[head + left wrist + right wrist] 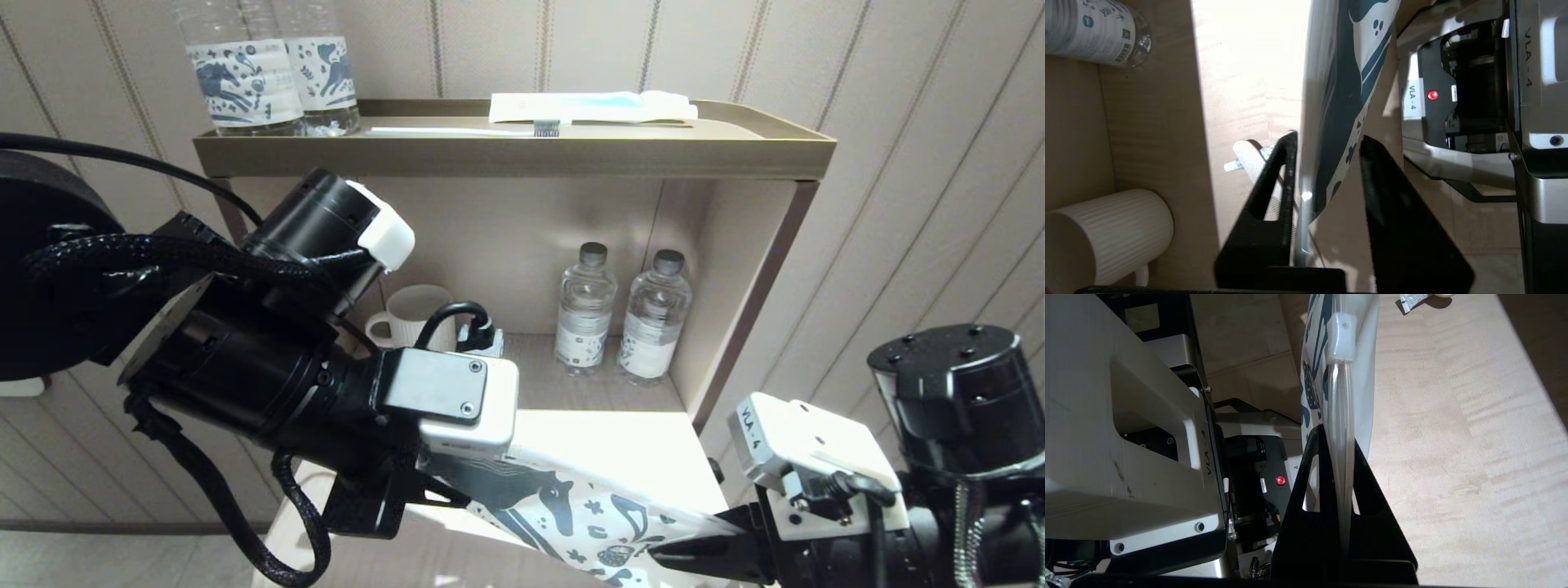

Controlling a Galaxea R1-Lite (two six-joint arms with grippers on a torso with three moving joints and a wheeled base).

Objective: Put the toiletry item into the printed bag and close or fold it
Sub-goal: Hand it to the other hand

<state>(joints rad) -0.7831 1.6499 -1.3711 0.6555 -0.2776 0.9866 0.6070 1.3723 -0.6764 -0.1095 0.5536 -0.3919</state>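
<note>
The printed bag (571, 506), white with a dark blue horse, hangs edge-up over the table between my two grippers. My right gripper (1333, 433) is shut on its clear zip edge, a little behind the white zip slider (1341, 339). My left gripper (1327, 139) is open around the bag's other end; the bag (1347, 81) leans against one finger and stands apart from the other. The white comb (1246, 157) lies on the table below, mostly hidden behind a left finger, with a small packet beside it.
A shelf unit (514, 155) stands behind the light wooden table (637, 441). Its top tray holds two labelled bottles (245, 73), a toothbrush (457, 131) and a white-and-blue packet (588, 106). Inside are two water bottles (584, 306) and a ribbed mug (416, 314).
</note>
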